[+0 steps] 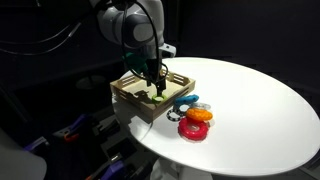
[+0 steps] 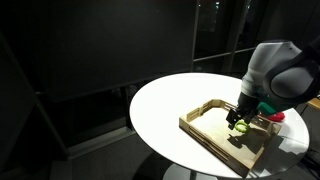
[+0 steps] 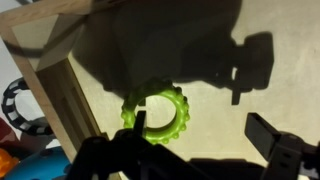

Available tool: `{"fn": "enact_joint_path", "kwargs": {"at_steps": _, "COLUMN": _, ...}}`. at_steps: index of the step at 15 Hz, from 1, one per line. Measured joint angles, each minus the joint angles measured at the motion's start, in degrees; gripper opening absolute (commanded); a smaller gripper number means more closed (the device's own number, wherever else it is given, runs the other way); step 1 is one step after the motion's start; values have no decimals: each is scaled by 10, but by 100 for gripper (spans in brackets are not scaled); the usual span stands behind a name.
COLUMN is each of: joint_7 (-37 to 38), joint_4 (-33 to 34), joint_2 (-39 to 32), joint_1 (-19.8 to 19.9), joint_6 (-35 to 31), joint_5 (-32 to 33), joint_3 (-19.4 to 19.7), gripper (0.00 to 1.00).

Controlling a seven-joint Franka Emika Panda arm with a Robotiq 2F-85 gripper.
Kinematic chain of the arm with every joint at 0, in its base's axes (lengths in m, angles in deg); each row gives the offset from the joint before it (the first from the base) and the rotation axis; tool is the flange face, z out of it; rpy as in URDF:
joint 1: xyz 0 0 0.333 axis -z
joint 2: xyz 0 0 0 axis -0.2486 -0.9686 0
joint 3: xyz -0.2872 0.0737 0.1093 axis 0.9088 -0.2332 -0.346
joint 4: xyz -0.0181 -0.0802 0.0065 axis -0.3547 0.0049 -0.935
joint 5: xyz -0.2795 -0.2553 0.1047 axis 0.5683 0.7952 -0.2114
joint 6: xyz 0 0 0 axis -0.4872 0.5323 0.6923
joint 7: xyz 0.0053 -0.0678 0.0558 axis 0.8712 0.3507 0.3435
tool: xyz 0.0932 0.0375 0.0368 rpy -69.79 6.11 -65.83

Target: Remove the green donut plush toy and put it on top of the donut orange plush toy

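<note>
The green donut plush toy (image 3: 155, 115) lies beneath the down-pointing claw (image 1: 154, 88).

Two raised cameras watch your round table (image 1: 260, 110) from different sides — the wrist camera looks closely down into their shared tray (image 3: 50, 85).
</note>
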Motion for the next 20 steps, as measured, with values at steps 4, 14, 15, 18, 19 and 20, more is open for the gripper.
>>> {"fn": "enact_joint_path", "kwargs": {"at_steps": 4, "joint_7": 3, "joint_4": 9, "joint_2": -14, "joint_1": -5, "joint_6": -2, "joint_5": 0, "joint_3": 1, "gripper": 100}}
{"fn": "enact_joint_path", "kwargs": {"at_steps": 14, "joint_7": 3, "joint_4": 18, "joint_2": -30, "joint_1": -6, "joint_6": -15, "joint_5": 0, "joint_3": 1, "gripper": 63}}
{"fn": "enact_joint_path", "kwargs": {"at_steps": 15, "joint_7": 3, "joint_4": 19, "joint_2": -31, "joint_1": -6, "joint_6": -15, "joint_5": 0, "joint_3": 1, "gripper": 58}}
{"fn": "enact_joint_path", "kwargs": {"at_steps": 18, "joint_7": 3, "joint_4": 21, "joint_2": -31, "joint_1": -6, "joint_6": -15, "joint_5": 0, "joint_3": 1, "gripper": 24}}
{"fn": "enact_joint_path", "kwargs": {"at_steps": 19, "joint_7": 3, "joint_4": 22, "joint_2": -31, "joint_1": -6, "joint_6": -15, "joint_5": 0, "joint_3": 1, "gripper": 15}}
{"fn": "enact_joint_path", "kwargs": {"at_steps": 20, "joint_7": 3, "joint_4": 22, "joint_2": -32, "joint_1": -6, "joint_6": -15, "joint_5": 0, "joint_3": 2, "gripper": 8}}
